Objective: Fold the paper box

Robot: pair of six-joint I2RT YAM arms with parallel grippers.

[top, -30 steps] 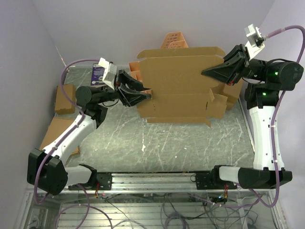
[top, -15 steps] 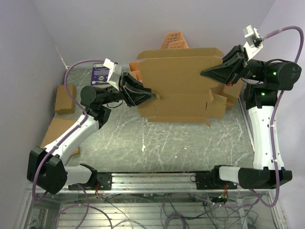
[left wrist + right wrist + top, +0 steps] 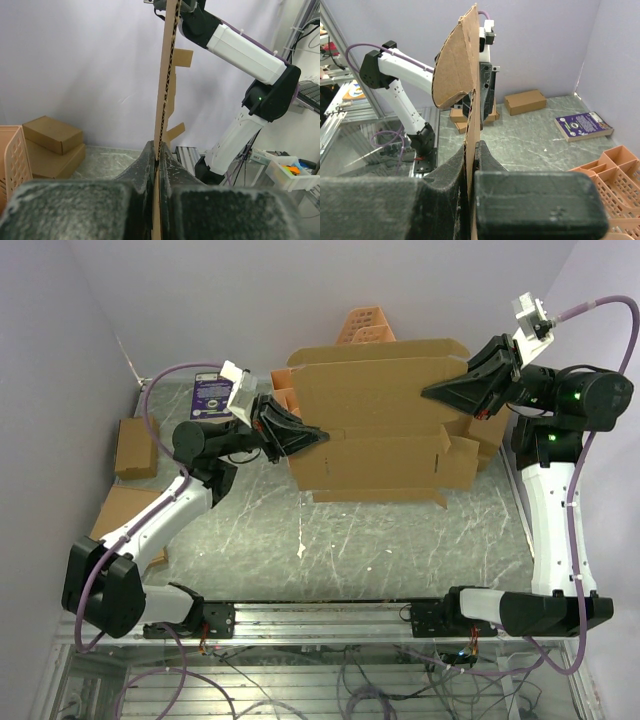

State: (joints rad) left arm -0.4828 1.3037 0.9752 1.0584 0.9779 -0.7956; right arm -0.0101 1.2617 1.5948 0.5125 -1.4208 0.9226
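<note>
The paper box (image 3: 375, 420), a flat brown die-cut sheet, is held up between the two arms over the far half of the tabletop (image 3: 380, 540); the left gripper (image 3: 318, 437) is clamped tight on its left edge, and the right gripper (image 3: 432, 392) is pinched closed on its upper right edge; behind it stands an orange lattice rack (image 3: 362, 325), mostly hidden from above, so its contents cannot be told there; the right wrist view shows the rack's open cells and a purple book (image 3: 583, 125) lying flat; the left wrist view alone shows the sheet edge-on and two stacked cardboard boxes (image 3: 52, 135) beside the rack.
</note>
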